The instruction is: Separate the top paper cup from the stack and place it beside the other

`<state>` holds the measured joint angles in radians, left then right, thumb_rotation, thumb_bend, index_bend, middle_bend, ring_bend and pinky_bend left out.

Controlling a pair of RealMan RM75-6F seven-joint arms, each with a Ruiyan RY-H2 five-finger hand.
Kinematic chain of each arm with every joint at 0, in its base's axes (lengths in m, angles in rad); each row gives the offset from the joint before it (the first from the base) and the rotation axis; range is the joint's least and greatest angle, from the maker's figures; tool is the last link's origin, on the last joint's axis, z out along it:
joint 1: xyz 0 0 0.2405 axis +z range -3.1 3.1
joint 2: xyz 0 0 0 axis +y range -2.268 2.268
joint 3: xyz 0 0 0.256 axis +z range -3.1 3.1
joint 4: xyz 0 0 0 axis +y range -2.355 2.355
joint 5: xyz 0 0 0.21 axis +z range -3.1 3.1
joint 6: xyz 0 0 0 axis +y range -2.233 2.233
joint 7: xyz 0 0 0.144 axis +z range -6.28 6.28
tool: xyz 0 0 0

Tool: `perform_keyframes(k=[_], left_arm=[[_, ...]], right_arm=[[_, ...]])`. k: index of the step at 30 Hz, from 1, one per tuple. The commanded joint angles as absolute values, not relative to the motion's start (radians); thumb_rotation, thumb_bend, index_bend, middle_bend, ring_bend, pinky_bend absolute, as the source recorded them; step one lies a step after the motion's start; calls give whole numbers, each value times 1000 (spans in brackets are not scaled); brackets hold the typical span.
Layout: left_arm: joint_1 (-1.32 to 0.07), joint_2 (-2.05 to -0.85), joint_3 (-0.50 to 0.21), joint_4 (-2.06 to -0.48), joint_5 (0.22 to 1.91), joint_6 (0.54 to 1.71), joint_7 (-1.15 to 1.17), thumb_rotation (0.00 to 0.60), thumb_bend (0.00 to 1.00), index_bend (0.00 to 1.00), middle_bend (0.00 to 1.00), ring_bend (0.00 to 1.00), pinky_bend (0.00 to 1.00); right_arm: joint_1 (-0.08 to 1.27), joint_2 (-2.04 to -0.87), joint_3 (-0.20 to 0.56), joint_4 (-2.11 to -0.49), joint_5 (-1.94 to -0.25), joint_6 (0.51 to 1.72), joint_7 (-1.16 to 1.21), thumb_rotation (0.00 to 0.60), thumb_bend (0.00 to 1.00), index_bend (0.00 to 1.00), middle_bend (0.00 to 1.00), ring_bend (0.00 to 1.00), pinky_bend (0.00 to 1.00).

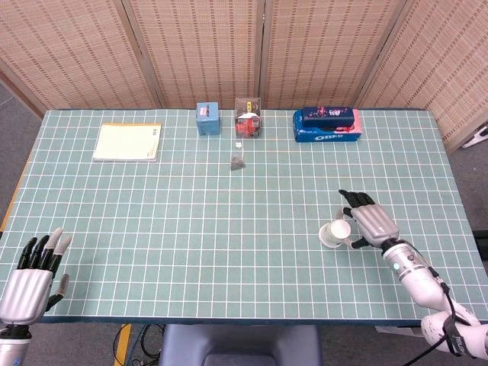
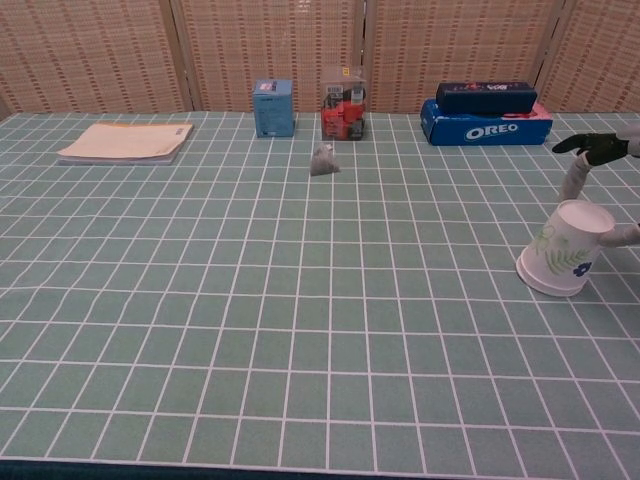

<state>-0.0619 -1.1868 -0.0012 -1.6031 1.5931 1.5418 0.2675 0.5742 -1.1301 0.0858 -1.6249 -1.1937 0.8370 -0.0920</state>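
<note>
The paper cup stack (image 1: 335, 232) (image 2: 562, 258), white with a green leaf print, stands upside down and tilted on the right side of the table. It leans toward my right hand (image 1: 372, 223) (image 2: 600, 148). That hand lies just right of the stack with its index finger and thumb bent around the cups. One finger reaches past the far side of the cups and the thumb (image 2: 625, 236) touches their near side. I cannot tell how many cups are nested. My left hand (image 1: 30, 278) hovers off the table's front left corner, fingers apart and holding nothing.
Along the back edge lie a yellow notepad (image 1: 127, 142), a small blue box (image 1: 207, 119), a clear box with red contents (image 1: 248, 117) and an Oreo box (image 1: 326, 126) with a dark case on top. A small grey packet (image 1: 238, 162) lies mid-table.
</note>
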Motion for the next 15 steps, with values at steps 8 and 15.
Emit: perform_keyframes(k=[8,15], left_arm=[[-63,-1192,-1,-1600,1593,1539,274,600,495,0,0,0,0],[-66,-1195,-2,-1597,1590,1532,278,600,495,0,0,0,0]], right_arm=[[564,-1081,96,-1686,-1213,874,-82,600,266,403,0,0,0],[553,-1037,104,-1737,-1229,905,-72,600,266,404,0,0,0]])
